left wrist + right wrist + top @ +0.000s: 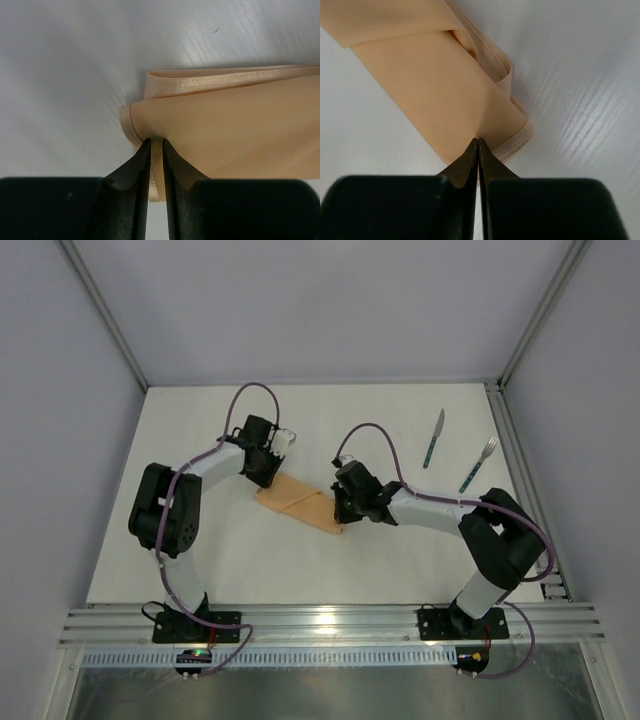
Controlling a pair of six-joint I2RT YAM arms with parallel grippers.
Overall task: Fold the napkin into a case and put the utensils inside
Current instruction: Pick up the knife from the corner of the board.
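Observation:
The peach-orange napkin (300,502) lies folded into a narrow strip in the middle of the table, running from upper left to lower right. My left gripper (266,472) is shut on the strip's upper-left end; the left wrist view shows cloth (235,130) pinched between its fingers (135,170). My right gripper (345,512) is shut on the strip's lower-right end; the right wrist view shows its fingertips (468,160) closed on the napkin's edge (435,90). The knife (433,438) and fork (478,464), both teal-handled, lie at the far right, apart from the napkin.
The white table (300,570) has a metal rail along its right edge (520,480) and near edge. Grey walls enclose the back and sides. Cables loop above both wrists.

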